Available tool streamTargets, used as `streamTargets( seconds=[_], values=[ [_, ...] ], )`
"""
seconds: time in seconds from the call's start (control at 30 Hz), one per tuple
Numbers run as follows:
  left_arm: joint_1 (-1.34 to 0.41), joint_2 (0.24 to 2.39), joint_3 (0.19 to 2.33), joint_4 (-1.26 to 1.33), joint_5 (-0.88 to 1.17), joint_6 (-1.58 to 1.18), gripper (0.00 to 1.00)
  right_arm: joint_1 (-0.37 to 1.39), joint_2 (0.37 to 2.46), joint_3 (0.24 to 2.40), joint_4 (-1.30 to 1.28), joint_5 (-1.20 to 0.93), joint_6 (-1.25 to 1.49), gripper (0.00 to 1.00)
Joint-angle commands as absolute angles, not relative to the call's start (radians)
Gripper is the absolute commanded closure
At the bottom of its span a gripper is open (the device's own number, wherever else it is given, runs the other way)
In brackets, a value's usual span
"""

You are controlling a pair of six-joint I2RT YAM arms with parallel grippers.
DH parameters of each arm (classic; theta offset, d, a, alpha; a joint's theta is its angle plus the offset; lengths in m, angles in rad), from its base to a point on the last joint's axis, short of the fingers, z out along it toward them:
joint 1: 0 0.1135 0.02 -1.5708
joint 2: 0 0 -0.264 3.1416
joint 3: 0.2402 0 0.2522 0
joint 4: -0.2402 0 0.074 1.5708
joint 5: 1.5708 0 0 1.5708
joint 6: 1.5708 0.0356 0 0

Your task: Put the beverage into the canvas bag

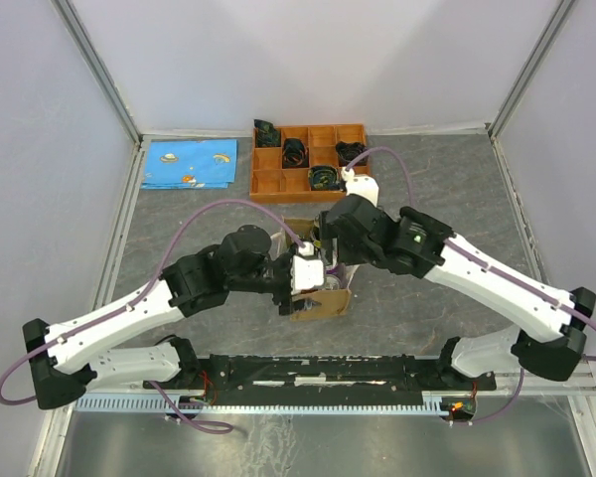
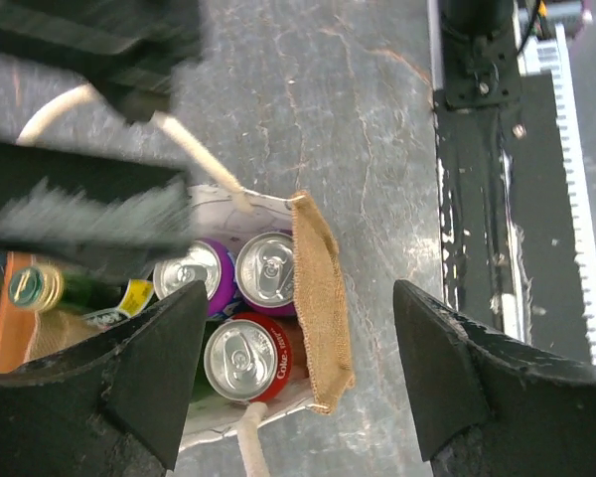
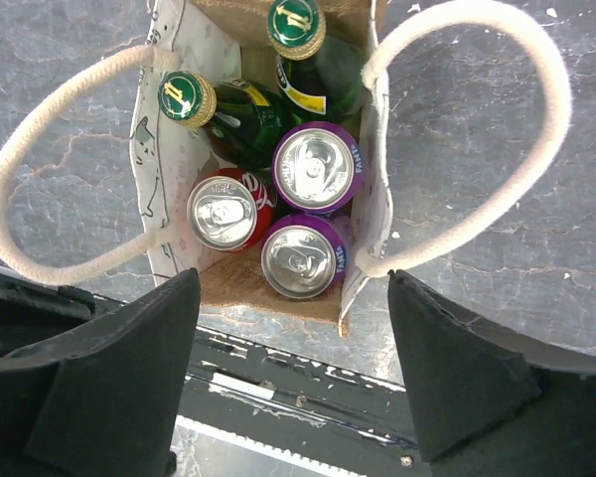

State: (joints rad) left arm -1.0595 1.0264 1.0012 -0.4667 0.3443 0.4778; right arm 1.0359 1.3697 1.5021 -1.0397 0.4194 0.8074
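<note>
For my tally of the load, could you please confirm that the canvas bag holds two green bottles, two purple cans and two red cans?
Not quite: the canvas bag holds only one red can, not two. The right wrist view looks straight down into it and shows that single red can beside the two purple cans and the two green bottles.

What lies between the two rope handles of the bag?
The open mouth of the bag, with a red can, two purple cans and two green bottles standing inside. The right wrist view shows this best.
</note>
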Motion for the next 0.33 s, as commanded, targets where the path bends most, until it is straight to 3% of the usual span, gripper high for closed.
streamTargets(
  seconds=[0.0, 0.17, 0.3],
  values=[
    [-0.979, 1.007, 1.041, -0.387, 0.305, 0.203, 0.17, 1.032, 1.296, 1.477, -0.984, 0.487, 0.843, 0.12],
    [-0.718, 0.975, 0.999, -0.345, 0.327, -0.038, 0.16, 1.031, 1.275, 1.469, -1.092, 0.551, 0.913, 0.01],
    [-0.559, 0.960, 0.962, -0.322, 0.320, -0.110, 0.16, 1.032, 1.242, 1.412, -1.087, 0.560, 0.933, 0.01]
  ],
)
